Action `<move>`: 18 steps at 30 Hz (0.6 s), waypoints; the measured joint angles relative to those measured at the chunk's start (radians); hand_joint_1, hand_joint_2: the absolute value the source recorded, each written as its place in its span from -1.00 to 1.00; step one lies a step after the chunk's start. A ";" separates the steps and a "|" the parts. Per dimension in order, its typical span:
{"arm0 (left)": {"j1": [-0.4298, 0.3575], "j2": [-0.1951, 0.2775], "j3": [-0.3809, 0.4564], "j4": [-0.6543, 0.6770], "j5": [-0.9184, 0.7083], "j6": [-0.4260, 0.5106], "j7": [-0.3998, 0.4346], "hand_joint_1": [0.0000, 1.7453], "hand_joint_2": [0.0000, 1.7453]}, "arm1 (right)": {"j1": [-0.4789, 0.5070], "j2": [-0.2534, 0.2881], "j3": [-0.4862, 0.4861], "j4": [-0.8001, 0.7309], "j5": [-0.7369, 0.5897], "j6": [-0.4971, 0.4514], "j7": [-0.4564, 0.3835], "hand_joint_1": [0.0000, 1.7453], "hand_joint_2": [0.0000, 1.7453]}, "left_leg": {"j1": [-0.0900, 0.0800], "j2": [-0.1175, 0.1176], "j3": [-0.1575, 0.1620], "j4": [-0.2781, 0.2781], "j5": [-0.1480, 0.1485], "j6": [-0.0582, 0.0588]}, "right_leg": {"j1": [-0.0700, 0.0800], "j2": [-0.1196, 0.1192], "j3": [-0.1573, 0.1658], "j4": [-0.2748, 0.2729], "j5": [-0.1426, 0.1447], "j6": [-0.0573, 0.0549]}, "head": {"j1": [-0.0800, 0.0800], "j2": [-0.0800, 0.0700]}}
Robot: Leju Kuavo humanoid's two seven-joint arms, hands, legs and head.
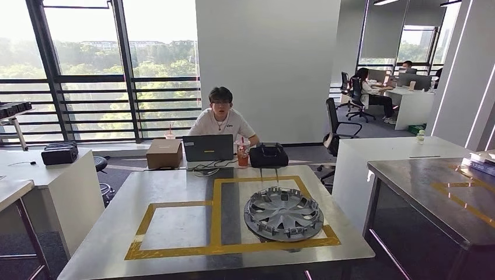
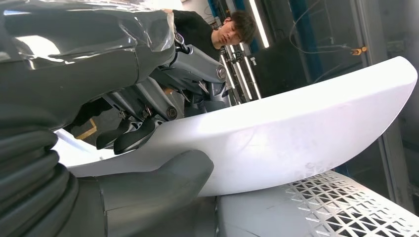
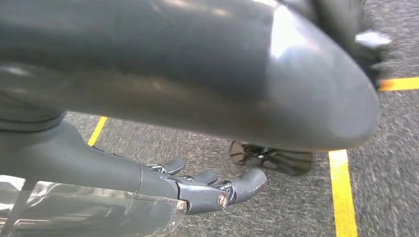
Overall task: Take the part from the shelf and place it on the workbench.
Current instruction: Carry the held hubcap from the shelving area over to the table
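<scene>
Hubcap (image 1: 283,213) on workbench (image 1: 175,192) | laptop (image 1: 208,147), person (image 1: 222,119) behind | left robot hand (image 2: 143,128) grips white part (image 2: 296,133) | right (image 3: 207,190) seemingly empty, half-curled

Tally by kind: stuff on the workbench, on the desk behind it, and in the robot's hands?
hubcap: 1
laptop: 1
cardboard box: 1
drink cup: 2 (the second is partly hidden behind the box)
black bag: 1
white part, held in the left hand: 1
Total: 7
</scene>
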 joint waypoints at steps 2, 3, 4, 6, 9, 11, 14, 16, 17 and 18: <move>0.000 0.000 0.000 0.000 0.000 0.000 0.000 1.00 1.00 | 0.000 0.000 0.001 0.000 0.000 0.000 0.000 -1.00 -1.00 | 0.000 -0.001 0.001 0.000 -0.001 0.000 | 0.000 0.000 -0.005 0.005 0.001 0.001 | 0.000 0.000; 0.000 0.000 0.000 0.000 -0.001 0.000 0.000 1.00 1.00 | 0.000 0.000 0.002 0.000 0.001 0.000 0.000 -1.00 -1.00 | 0.000 -0.003 0.003 0.000 -0.002 0.000 | 0.000 0.000 -0.010 0.008 0.004 0.003 | 0.001 0.000; 0.001 0.000 0.000 0.001 -0.002 0.000 0.000 1.00 1.00 | 0.001 0.000 0.004 0.000 0.001 0.000 0.001 -1.00 -1.00 | 0.000 -0.007 0.007 0.000 -0.005 -0.001 | 0.000 0.000 -0.015 0.004 0.014 0.006 | 0.001 0.000; 0.002 -0.003 -0.001 0.004 -0.005 0.002 0.000 1.00 1.00 | 0.002 -0.002 0.012 0.000 0.002 -0.002 0.002 -1.00 -1.00 | -0.003 -0.032 0.028 0.007 -0.032 -0.011 | -0.004 0.020 0.033 -0.150 0.108 0.019 | 0.004 0.000; 0.004 -0.005 -0.003 0.007 -0.010 0.006 0.000 1.00 1.00 | -0.004 -0.003 0.018 0.000 -0.008 -0.011 0.009 -1.00 -1.00 | -0.005 -0.056 0.047 0.016 -0.067 -0.030 | -0.003 0.031 0.094 -0.299 0.180 0.005 | 0.004 0.000; 0.005 -0.005 -0.001 0.003 -0.014 0.007 0.000 1.00 1.00 | -0.008 -0.004 0.020 0.000 -0.015 -0.013 0.011 -1.00 -1.00 | -0.001 -0.041 0.043 0.034 -0.083 -0.041 | -0.006 0.029 0.103 -0.301 0.172 -0.009 | 0.002 0.000; 0.008 -0.003 0.002 -0.002 -0.018 0.007 0.000 1.00 1.00 | -0.007 -0.008 0.027 0.000 -0.017 -0.012 0.009 -1.00 -1.00 | 0.008 0.000 -0.050 0.203 -0.147 -0.063 | -0.009 0.024 0.125 -0.303 0.154 -0.025 | -0.002 0.000; 0.012 -0.002 0.002 -0.002 -0.019 0.007 0.000 1.00 1.00 | -0.005 -0.009 0.031 0.000 -0.018 -0.011 0.008 -1.00 -1.00 | 0.017 0.009 -0.135 0.321 -0.167 -0.070 | -0.009 0.021 0.140 -0.303 0.140 -0.024 | -0.003 0.000; 0.014 -0.002 0.002 -0.002 -0.021 0.007 0.000 1.00 1.00 | -0.005 -0.010 0.033 0.000 -0.018 -0.011 0.007 -1.00 -1.00 | 0.020 0.010 -0.155 0.330 -0.146 -0.071 | -0.009 0.021 0.150 -0.303 0.132 -0.022 | -0.004 0.000; 0.016 -0.002 0.003 -0.003 -0.024 0.007 0.000 1.00 1.00 | -0.005 -0.011 0.036 0.000 -0.018 -0.011 0.006 -1.00 -1.00 | 0.021 0.011 -0.154 0.297 -0.104 -0.069 | -0.009 0.020 0.162 -0.303 0.123 -0.021 | -0.004 0.000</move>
